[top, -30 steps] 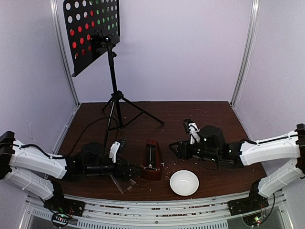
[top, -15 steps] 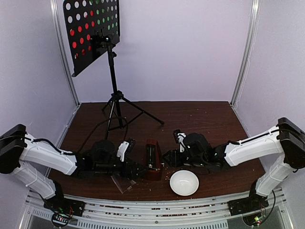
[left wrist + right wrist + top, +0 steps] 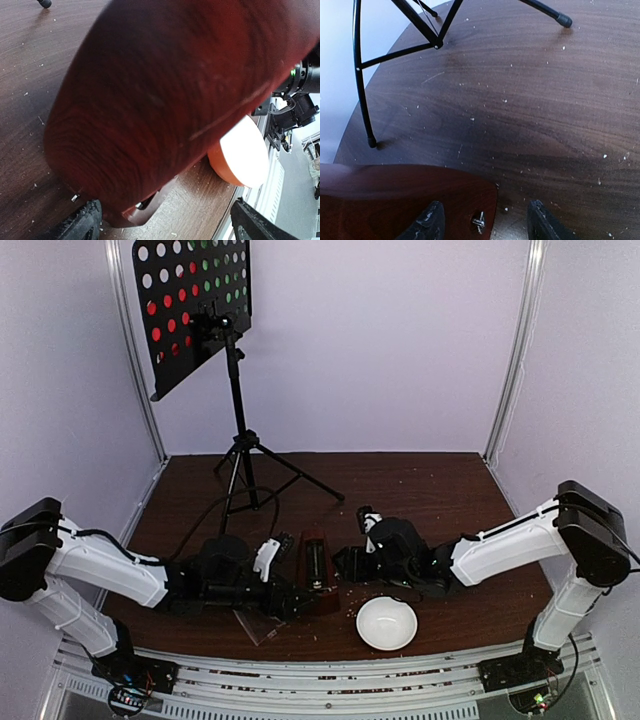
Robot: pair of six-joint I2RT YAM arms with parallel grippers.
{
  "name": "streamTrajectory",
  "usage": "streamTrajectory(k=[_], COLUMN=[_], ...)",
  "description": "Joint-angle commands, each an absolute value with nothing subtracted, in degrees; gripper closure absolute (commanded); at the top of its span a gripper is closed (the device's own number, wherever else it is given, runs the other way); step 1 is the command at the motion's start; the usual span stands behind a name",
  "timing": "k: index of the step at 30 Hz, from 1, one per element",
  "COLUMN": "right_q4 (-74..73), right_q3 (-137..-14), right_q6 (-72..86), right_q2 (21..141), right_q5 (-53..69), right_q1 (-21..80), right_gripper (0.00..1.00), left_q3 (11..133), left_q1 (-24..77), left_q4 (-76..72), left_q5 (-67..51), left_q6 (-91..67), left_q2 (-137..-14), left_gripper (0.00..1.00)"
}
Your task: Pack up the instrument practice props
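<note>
The red-brown metronome (image 3: 318,560) stands near the table's front, and its clear cover (image 3: 258,625) lies flat to its front left. My left gripper (image 3: 297,600) is open at the metronome's left side. In the left wrist view the metronome body (image 3: 165,100) fills the space ahead of the wide-apart fingers (image 3: 80,226). My right gripper (image 3: 343,563) is open at the metronome's right side, with the winding key (image 3: 479,220) between its fingertips (image 3: 428,225). The black perforated music stand (image 3: 192,310) stands at the back left, with red and green sheets (image 3: 200,270) showing through its holes.
A white bowl (image 3: 387,623) sits just right of the metronome, below my right arm. The stand's tripod legs (image 3: 290,475) spread over the back left of the brown table (image 3: 430,490). Walls enclose three sides.
Both arms have moved inward to the metronome, the left from the left and the right from the right. The right jaws narrowed a little.
</note>
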State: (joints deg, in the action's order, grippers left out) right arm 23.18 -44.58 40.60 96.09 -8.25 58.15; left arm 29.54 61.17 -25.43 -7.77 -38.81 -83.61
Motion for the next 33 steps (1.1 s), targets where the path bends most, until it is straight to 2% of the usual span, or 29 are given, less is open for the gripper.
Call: streamTrajectory(k=[1,7,11,14,19,23,26,33], right_q4=[24.2,19.4,14.7,11.2,8.8,9.7,8.6,-5.1], right_q3=[-46.3,-45.1,-45.2,-47.7,-52.9,-58.9,-66.2,-86.4], right_q6=[39.8,37.8,36.0,32.3,27.5,21.5,17.9,25.4], right_q2=[96.2,90.3,82.3,78.1,77.0,80.8,86.8,107.2], right_q5=[-11.8,-15.7,-16.9,-19.7,-27.0,-31.2,-31.8,-29.4], right_q1=[58.5,58.5,59.7,65.4,78.3,87.6,92.0,91.8], right_gripper=[0.41,0.27,0.22,0.2,0.18,0.17,0.16,0.15], left_q3=[30.3,31.3,33.6,36.9,40.1,42.9,46.0,49.1], left_q1=[61.5,59.9,52.5,44.4,31.8,22.8,18.4,17.8], left_q4=[-28.1,-19.4,-7.7,0.9,8.1,10.8,12.3,13.5], left_q5=[-7.6,-4.0,-8.1,-15.2,-26.1,-32.6,-33.2,-15.3], left_q6=[-39.2,-36.2,-32.4,-29.0,-25.1,-22.3,-20.4,-12.6], left_q2=[-82.9,-74.8,-65.5,-60.5,-59.3,-60.0,-60.4,-56.9], left_gripper=[0.07,0.04,0.02,0.02,0.02,0.02,0.02,0.02])
